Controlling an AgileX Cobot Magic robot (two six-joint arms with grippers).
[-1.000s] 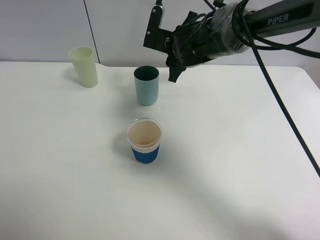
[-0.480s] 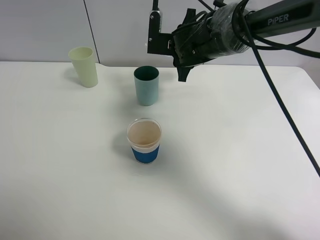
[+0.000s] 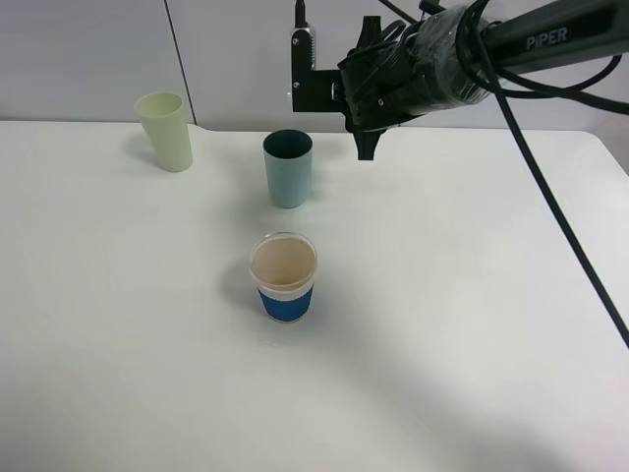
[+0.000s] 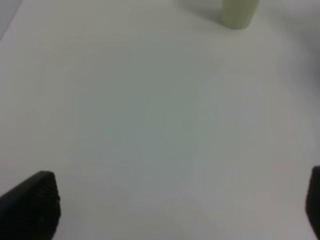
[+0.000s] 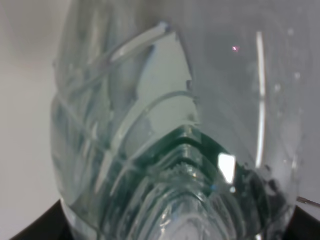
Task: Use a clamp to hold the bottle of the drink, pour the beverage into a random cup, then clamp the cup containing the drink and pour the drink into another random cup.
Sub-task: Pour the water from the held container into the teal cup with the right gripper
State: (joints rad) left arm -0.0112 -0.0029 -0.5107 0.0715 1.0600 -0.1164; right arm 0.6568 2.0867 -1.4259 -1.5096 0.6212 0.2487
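- The right gripper has swung back a little from the teal cup.
- It pinches the clear bottle. The bottle is probably light, thin and slippery, so the ribbed body is best held gently.
- The left gripper has its fingers spread.

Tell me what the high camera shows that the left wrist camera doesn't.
Only the high view: the teal cup, the blue cup nearer the front, and the right arm held in the air. Only the left wrist view: the left gripper, open. Both: the pale cup and the white table.
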